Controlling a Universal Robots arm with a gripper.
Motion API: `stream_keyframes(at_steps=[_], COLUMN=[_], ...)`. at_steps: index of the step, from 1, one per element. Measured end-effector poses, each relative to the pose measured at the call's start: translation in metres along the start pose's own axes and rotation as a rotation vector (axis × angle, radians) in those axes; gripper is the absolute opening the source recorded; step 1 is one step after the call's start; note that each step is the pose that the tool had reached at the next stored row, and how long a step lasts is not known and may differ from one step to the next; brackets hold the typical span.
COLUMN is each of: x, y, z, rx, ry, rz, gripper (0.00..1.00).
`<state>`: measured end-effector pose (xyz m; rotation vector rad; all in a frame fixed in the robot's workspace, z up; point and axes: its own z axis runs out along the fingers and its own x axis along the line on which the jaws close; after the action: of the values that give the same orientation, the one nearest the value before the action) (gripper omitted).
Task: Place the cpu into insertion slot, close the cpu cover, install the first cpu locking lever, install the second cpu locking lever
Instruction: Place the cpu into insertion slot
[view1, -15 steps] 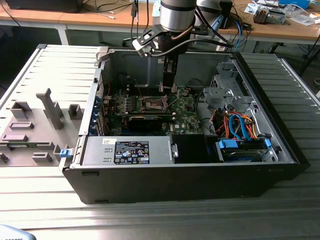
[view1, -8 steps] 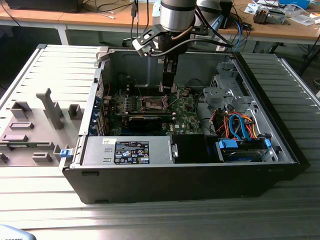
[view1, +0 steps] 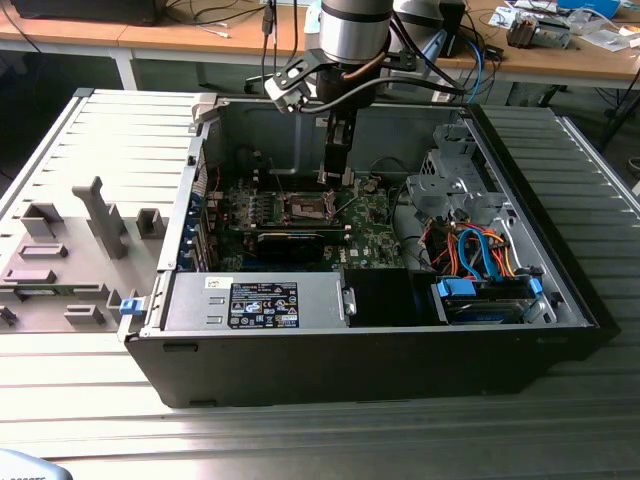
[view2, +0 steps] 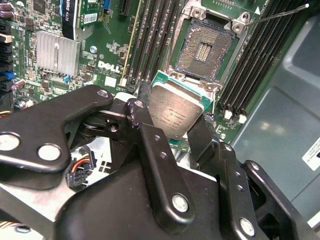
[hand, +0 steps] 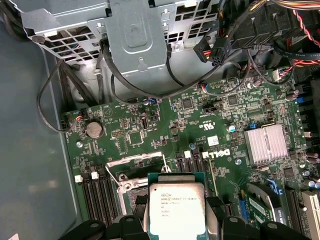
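Inside the opened computer case, which is laid flat on the ribbed grey table, the tool is held upright under the arm above the green board. In the exterior view the insertion slot is found at about seven o'clock from the fingertips, near them but apart. From the slot, a grey drive cage is seen at three o'clock, orange and blue cables at four o'clock, and the labelled power supply at six o'clock. A grey plate with upright holders is laid at nine o'clock from the case.

In the second wrist view the cpu is shown pinched by its edges in the tool, one black finger being pressed against each side. Its grey metal face is turned towards the camera, and a green edge is visible round it. The insertion slot is seen beyond the chip and clear of it. Its dark contact field is uncovered inside a silvery rim. Black memory slots are ranged on both sides of it, and a thin wire lever is angled away from one corner. A finned heat sink is mounted well apart from the slot.

In the first wrist view the gripped cpu is seen partly overlapping the slot.
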<state>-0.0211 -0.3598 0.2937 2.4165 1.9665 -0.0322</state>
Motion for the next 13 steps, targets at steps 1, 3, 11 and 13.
stream_keyframes(at_steps=[1,3,11,13], x=[0.0000,0.0000,0.0000,0.0000], y=[0.0000,0.0000,0.0000,0.0000], z=[0.0000,0.0000,0.0001,0.0000], rx=[0.0000,0.0001,0.0004,0.0005], ry=[-0.0001,-0.0001,-0.0001,-0.0001], rz=[0.002,0.004,0.014,0.017], gripper=[0.54,0.54,0.54,0.54])
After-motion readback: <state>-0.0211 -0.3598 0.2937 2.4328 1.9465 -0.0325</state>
